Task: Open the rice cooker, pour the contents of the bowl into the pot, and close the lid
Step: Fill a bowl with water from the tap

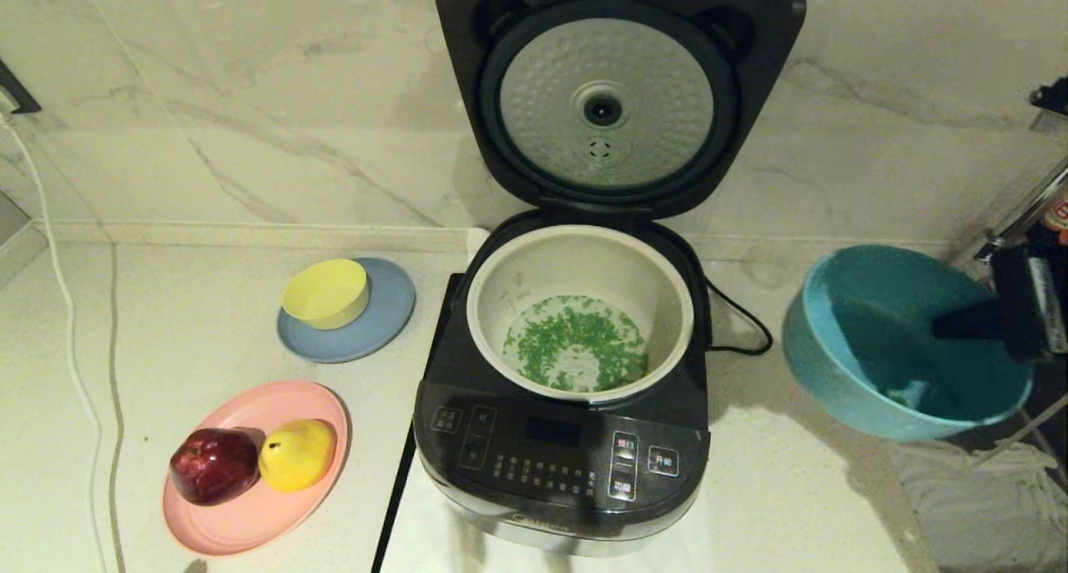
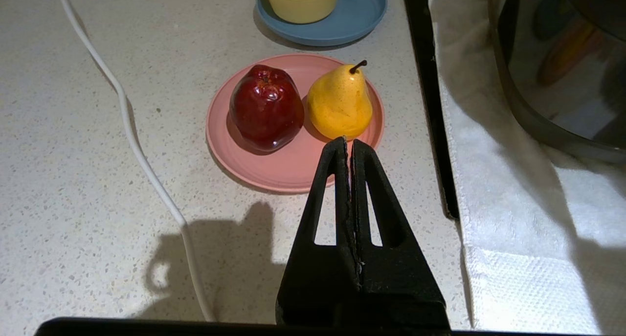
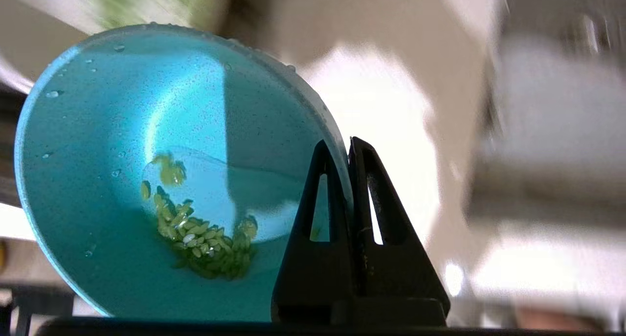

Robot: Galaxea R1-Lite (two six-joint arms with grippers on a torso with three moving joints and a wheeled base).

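The right gripper (image 3: 348, 147) is clamped on the rim of the shallow teal plastic bowl (image 1: 876, 339), held to the right of the open black rice cooker (image 1: 567, 439); a few green bits (image 3: 205, 243) cling inside.

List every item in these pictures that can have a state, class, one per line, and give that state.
Lid: open, upright.
Pot: holds green bits.
Teal bowl: held tilted off the counter to the right of the cooker, a few bits left inside.
Right gripper: shut on the teal bowl's rim.
Left gripper: shut, holding nothing, near the pink plate.
Yellow bowl: upright on the blue plate.
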